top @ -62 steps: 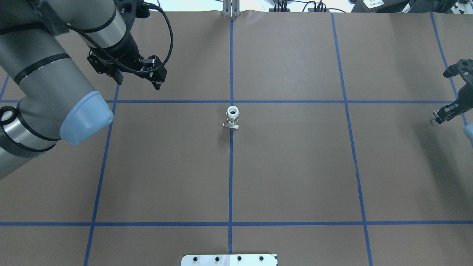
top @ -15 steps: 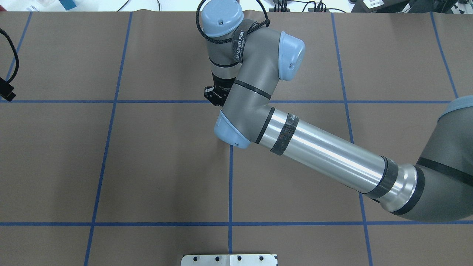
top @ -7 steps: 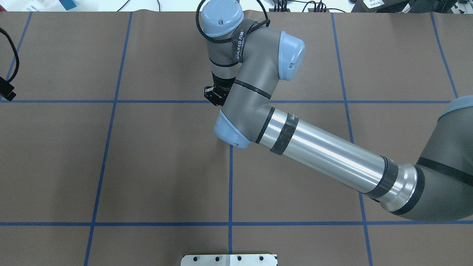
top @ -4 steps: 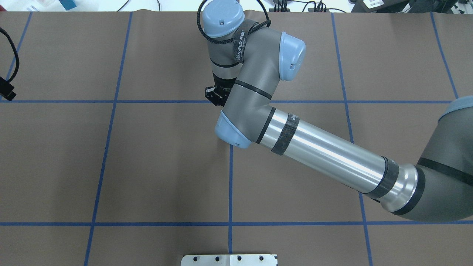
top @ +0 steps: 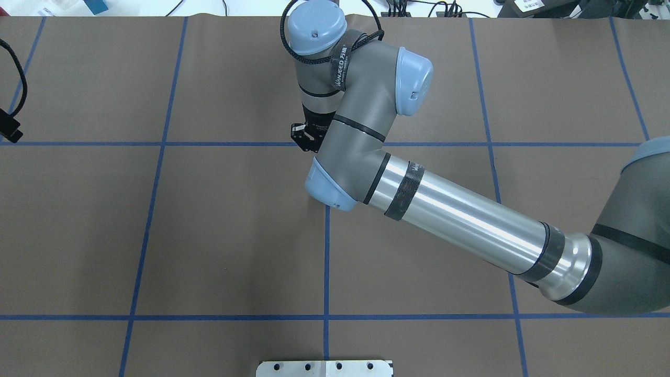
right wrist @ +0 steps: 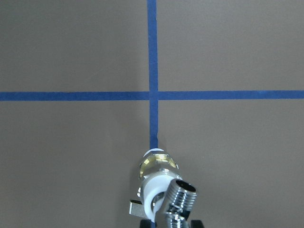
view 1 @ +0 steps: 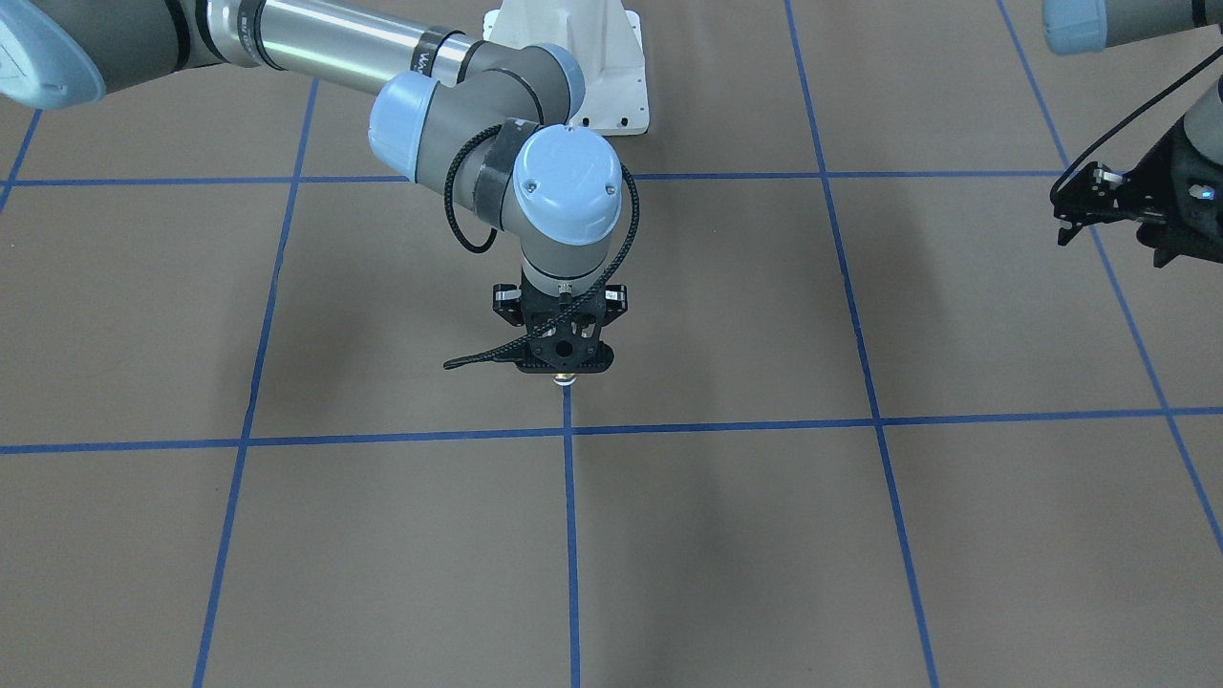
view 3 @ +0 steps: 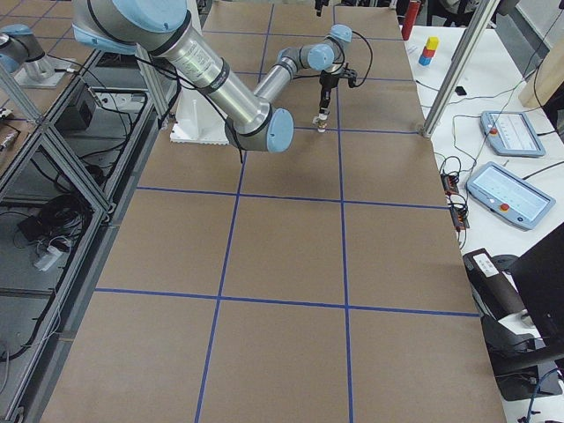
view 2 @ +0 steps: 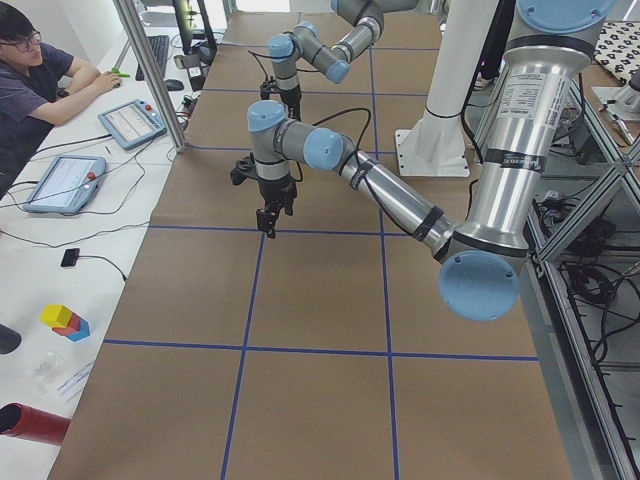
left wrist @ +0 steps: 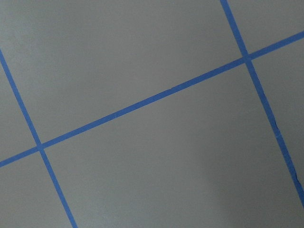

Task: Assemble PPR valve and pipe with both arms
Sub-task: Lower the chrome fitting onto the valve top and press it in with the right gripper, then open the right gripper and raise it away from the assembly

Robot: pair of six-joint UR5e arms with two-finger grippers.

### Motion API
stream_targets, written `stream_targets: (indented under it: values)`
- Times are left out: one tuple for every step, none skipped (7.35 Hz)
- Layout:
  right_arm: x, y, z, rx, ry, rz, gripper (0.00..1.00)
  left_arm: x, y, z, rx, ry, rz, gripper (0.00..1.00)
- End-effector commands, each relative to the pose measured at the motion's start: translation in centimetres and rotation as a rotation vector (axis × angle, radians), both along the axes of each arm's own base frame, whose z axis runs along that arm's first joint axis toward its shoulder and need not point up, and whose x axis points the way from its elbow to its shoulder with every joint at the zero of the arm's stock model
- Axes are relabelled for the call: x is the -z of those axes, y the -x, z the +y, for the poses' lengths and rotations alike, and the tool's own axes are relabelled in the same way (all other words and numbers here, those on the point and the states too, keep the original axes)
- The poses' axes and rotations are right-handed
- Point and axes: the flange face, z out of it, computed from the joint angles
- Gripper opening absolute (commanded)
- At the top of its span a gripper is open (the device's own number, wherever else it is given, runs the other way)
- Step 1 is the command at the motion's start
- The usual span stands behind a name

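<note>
The robot's right arm [top: 460, 220] reaches to the middle of the brown-papered table [view 1: 764, 535], wrist turned straight down, with the right claw [view 1: 565, 368] partly open around the pipe, above the PPR valve [right wrist: 156, 173]. The valve sits over the long blue tape line [view 1: 570, 535], just on the robot's side of a crossing. Its length runs down toward the table, with the brass middle below and a white end up at the claw. Its small pale lever [right wrist: 135, 207] juts to one side. Against that white end lies the pipe [right wrist: 179, 197], a short chrome threaded piece that touches the valve and tilts off its axis. Whether the two are joined cannot be told, nor whether the valve stands on the table or hangs just clear of it. The left arm [view 2: 400, 195] is well apart, toward the table's left end, its left claw [view 1: 1070, 215] pointing down over the paper. That claw is wide open. An operator [view 2: 30, 70] sits across the table from the robot, beside two tablets [view 2: 130, 122].
</note>
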Motion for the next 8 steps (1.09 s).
stream_targets:
  values:
    - [0.1, 0.0, 0.0, 0.0, -0.001, -0.001, 0.68, 0.0, 0.0, 0.0, 0.0, 0.001, 0.001, 1.0]
    - [0.1, 0.0, 0.0, 0.0, -0.001, -0.002, 0.85, 0.0, 0.0, 0.0, 0.0, 0.002, 0.0, 1.0]
    - [0.8, -0.7, -0.4, -0.007, -0.003, -0.014, 0.97, 0.0, 0.1, 0.0, 0.001, 0.001, 0.001, 1.0]
    - [2.1, -3.2, -1.6, -0.021, 0.012, -0.051, 0.98, 0.4, 0.2, 0.1, -0.001, -0.01, 0.005, 1.0]
    - [3.9, -6.8, -2.8, -0.042, 0.02, -0.099, 0.98, 0.8, 0.2, 0.3, -0.007, -0.005, 0.035, 1.0]
    - [5.8, -11.8, -3.3, -0.076, 0.019, -0.11, 0.98, 0.9, 0.7, 0.4, -0.002, -0.002, 0.048, 1.0]
    - [5.2, -17.3, -2.9, -0.108, 0.012, -0.102, 0.99, 0.9, 1.5, 0.3, 0.011, -0.003, 0.049, 1.0]
    - [1.1, -23.1, -1.6, -0.077, -0.043, -0.083, 0.99, 1.1, 3.7, 0.3, 0.047, -0.012, 0.051, 1.0]
